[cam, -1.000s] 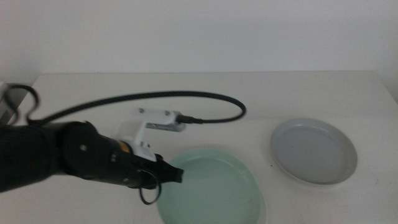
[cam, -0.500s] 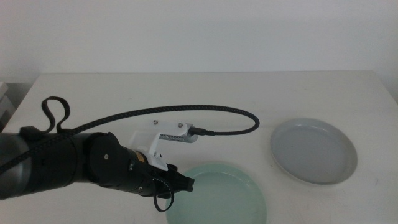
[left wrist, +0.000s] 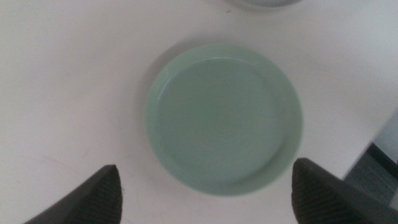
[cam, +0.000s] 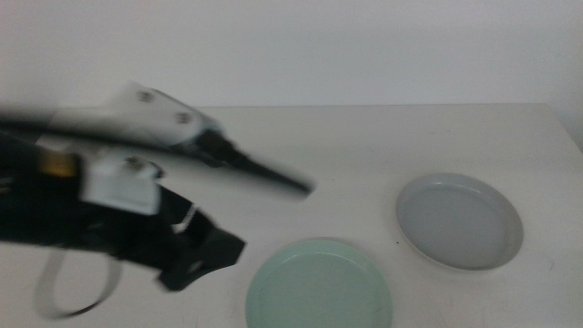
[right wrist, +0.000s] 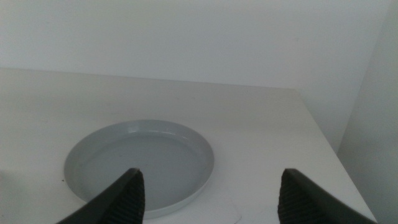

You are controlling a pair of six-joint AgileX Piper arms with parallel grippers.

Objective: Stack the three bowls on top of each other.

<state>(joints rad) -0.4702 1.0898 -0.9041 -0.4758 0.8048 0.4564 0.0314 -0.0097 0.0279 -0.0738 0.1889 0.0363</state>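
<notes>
Middle view shows the left gripper (cam: 196, 260), blurred, raised above the table (cam: 364, 146) beside the mint green bowl (cam: 319, 284), which sits at the near edge and lies free of the jaws. In its wrist view that gripper (left wrist: 205, 193) has its jaws spread wide, the mint green bowl (left wrist: 224, 118) below between them. The grey bowl (cam: 459, 221) rests well to the right. The right gripper (right wrist: 208, 196) waits with jaws apart, facing the grey bowl (right wrist: 142, 165).

White table (cam: 364, 137), plain white wall (cam: 291, 46).
</notes>
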